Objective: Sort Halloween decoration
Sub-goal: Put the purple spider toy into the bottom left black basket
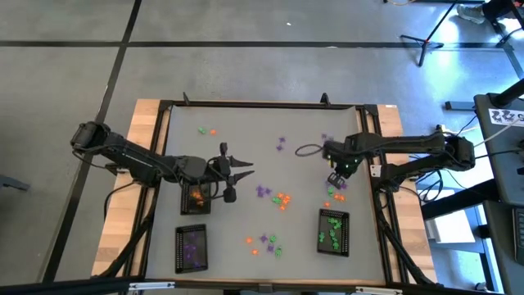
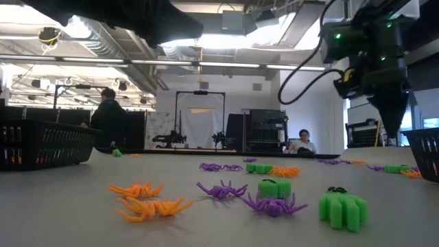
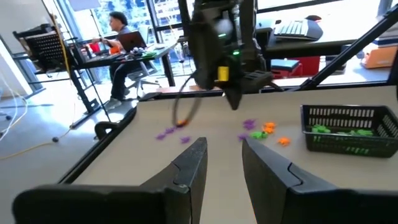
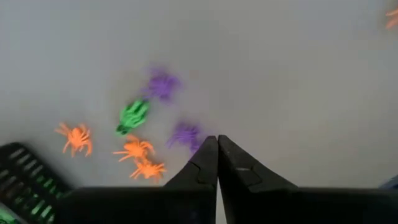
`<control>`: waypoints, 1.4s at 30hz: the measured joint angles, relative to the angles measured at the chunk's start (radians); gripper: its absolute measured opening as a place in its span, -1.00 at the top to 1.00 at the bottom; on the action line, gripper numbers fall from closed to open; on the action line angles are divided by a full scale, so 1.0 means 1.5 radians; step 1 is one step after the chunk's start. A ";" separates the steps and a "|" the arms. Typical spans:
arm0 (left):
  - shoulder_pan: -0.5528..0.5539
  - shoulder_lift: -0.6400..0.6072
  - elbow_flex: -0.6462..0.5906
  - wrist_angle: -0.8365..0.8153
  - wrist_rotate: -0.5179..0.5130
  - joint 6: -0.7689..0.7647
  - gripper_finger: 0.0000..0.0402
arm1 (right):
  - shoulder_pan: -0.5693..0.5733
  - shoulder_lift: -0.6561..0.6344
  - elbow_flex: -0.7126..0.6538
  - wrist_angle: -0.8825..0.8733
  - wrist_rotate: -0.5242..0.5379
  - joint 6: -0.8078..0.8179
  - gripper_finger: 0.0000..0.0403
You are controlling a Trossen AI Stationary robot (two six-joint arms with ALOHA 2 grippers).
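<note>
Listing what we find on the grey table (image 1: 246,139), item by item.

Left gripper (image 1: 242,169): near the table's middle on the left side, just past the tray with orange pieces. In the left wrist view its two fingers (image 3: 189,163) stand a narrow gap apart with nothing between them.

Right gripper (image 1: 336,179): at the right side of the table, pointing down above a small cluster of trinkets. In the right wrist view its fingertips (image 4: 217,149) are pressed together and we see nothing held; the tip hangs beside a purple spider (image 4: 185,133).

Halloween decoration, loose: we count scattered orange, purple and green trinkets. A mixed cluster (image 1: 277,197) lies in the middle of the table, another group (image 1: 266,243) near the front edge, a green and orange pair (image 1: 206,130) toward the back left, and purple pieces (image 1: 282,144) toward the back.

Halloween decoration, sorted: a black tray (image 1: 196,197) at the left holds orange pieces; a black tray (image 1: 191,247) at the front left holds purple pieces; a black tray (image 1: 334,231) at the front right holds green pieces.

Low view, nearest items: orange spiders (image 2: 147,200), purple spiders (image 2: 255,197), and a green piece (image 2: 342,206), some overlapping one another.

Room beyond: a person (image 2: 110,118) standing, another person (image 2: 302,140) seated.
</note>
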 joint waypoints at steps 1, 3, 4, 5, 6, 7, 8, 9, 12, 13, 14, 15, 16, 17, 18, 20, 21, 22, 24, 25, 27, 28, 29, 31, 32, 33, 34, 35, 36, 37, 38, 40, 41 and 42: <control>0.002 0.000 0.000 -0.001 0.000 0.000 0.53 | 0.020 0.000 0.000 0.003 0.004 0.009 0.97; 0.006 0.000 0.000 -0.001 0.000 0.000 0.53 | 0.059 0.000 0.000 0.001 0.016 0.032 0.97; 0.007 0.000 0.000 -0.001 0.000 0.000 0.53 | 0.077 0.000 0.000 0.001 0.019 0.042 0.97; 0.008 0.000 0.000 -0.001 0.000 0.000 0.53 | 0.094 0.000 0.000 0.002 0.019 0.054 0.95; 0.008 0.000 0.000 -0.002 0.000 -0.001 0.53 | 0.109 0.000 0.000 0.001 0.019 0.067 0.92; 0.008 0.000 0.000 -0.002 0.000 -0.001 0.53 | 0.123 0.000 0.000 0.001 0.019 0.079 0.87; 0.008 0.000 0.000 -0.002 0.001 -0.001 0.53 | 0.135 0.000 0.000 0.002 0.019 0.090 0.81; 0.007 0.000 0.000 -0.002 0.002 -0.001 0.53 | 0.146 0.000 0.000 0.002 0.022 0.102 0.74; 0.007 0.000 0.000 -0.002 0.002 -0.002 0.53 | 0.174 0.000 0.000 0.001 0.052 0.139 0.47; 0.007 0.000 0.000 -0.002 0.002 -0.005 0.53 | 0.180 0.000 -0.001 0.002 0.062 0.151 0.38; 0.007 0.000 0.000 -0.002 0.002 -0.007 0.53 | 0.185 0.000 -0.003 0.004 0.068 0.164 0.30; 0.007 0.000 0.000 -0.002 0.002 -0.010 0.53 | 0.186 0.000 -0.008 0.008 0.073 0.179 0.23; 0.007 0.000 0.000 -0.002 0.002 -0.012 0.53 | 0.188 0.000 -0.016 0.010 0.074 0.196 0.17; 0.007 0.000 0.000 -0.002 0.002 -0.013 0.53 | 0.188 0.000 -0.026 0.011 0.076 0.213 0.12; 0.007 0.000 0.000 -0.002 0.002 -0.013 0.53 | 0.188 0.000 -0.038 0.013 0.076 0.231 0.09; 0.007 0.000 0.000 -0.002 0.002 -0.013 0.53 | 0.188 0.000 -0.067 0.023 0.073 0.269 0.05; 0.007 0.000 0.000 -0.002 0.002 -0.013 0.53 | 0.188 0.000 -0.081 0.025 0.070 0.286 0.05; 0.007 0.000 0.000 -0.002 0.001 -0.013 0.53 | 0.188 0.000 -0.094 0.025 0.069 0.300 0.04; 0.007 0.000 0.000 -0.002 0.001 -0.013 0.53 | 0.188 0.000 -0.117 0.041 0.068 0.321 0.04; 0.007 0.000 0.000 -0.002 0.001 -0.013 0.53 | 0.188 0.000 -0.127 0.055 0.067 0.328 0.04; 0.007 0.000 0.000 -0.002 0.001 -0.013 0.53 | 0.188 0.000 -0.144 0.092 0.062 0.331 0.04; 0.007 0.000 0.000 -0.002 0.001 -0.013 0.53 | 0.188 0.000 -0.152 0.116 0.056 0.331 0.04; 0.007 0.000 0.000 -0.002 0.001 -0.013 0.53 | 0.188 0.000 -0.158 0.135 0.049 0.330 0.04; 0.007 0.000 0.000 -0.002 0.001 -0.013 0.53 | 0.188 -0.002 -0.168 0.153 0.047 0.330 0.04; 0.007 0.000 0.000 -0.002 0.001 -0.013 0.53 | 0.188 -0.003 -0.171 0.158 0.048 0.330 0.04; 0.007 0.000 0.000 -0.002 0.001 -0.013 0.53 | 0.188 -0.003 -0.173 0.161 0.051 0.330 0.04; 0.007 0.000 0.000 -0.002 0.001 -0.013 0.53 | 0.188 -0.003 -0.174 0.162 0.055 0.330 0.04; 0.007 0.000 0.000 -0.002 0.001 -0.013 0.53 | 0.188 -0.003 -0.175 0.161 0.059 0.330 0.05; 0.007 0.000 0.000 -0.002 0.001 -0.013 0.53 | 0.188 -0.003 -0.175 0.160 0.061 0.330 0.07; 0.007 0.000 0.000 -0.002 0.001 -0.013 0.53 | 0.188 -0.002 -0.175 0.160 0.063 0.329 0.10; 0.007 0.000 0.000 -0.002 0.001 -0.013 0.53 | 0.188 -0.002 -0.175 0.162 0.064 0.326 0.15; 0.007 0.000 0.000 -0.002 0.001 -0.013 0.53 | 0.188 -0.002 -0.175 0.169 0.066 0.314 0.28; 0.007 0.000 0.000 -0.002 0.001 -0.013 0.53 | 0.189 -0.002 -0.175 0.171 0.067 0.309 0.35; 0.007 0.000 0.000 -0.002 0.001 -0.013 0.53 | 0.188 -0.002 -0.175 0.174 0.068 0.299 0.44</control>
